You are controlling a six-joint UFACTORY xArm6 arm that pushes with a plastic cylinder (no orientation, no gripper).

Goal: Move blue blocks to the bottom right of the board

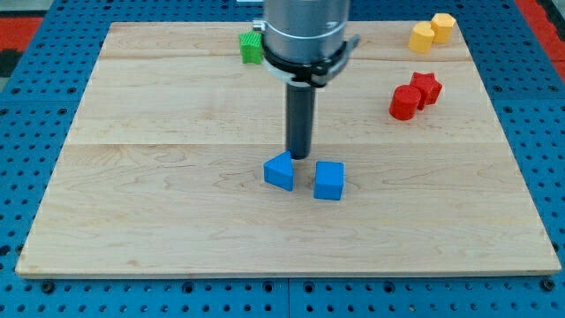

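A blue triangular block [279, 170] lies near the middle of the wooden board [159, 203]. A blue cube [328, 180] lies just to its right, a small gap between them. My tip [300, 157] stands right behind the two blue blocks, toward the view's top, close to the triangular block's upper right edge. I cannot tell whether it touches that block.
Two red blocks [415, 95] lie together at the upper right. Two yellow blocks [431, 32] lie at the top right corner. A green block [252, 47] sits at the top edge, partly hidden by the arm. A blue pegboard [35, 106] surrounds the board.
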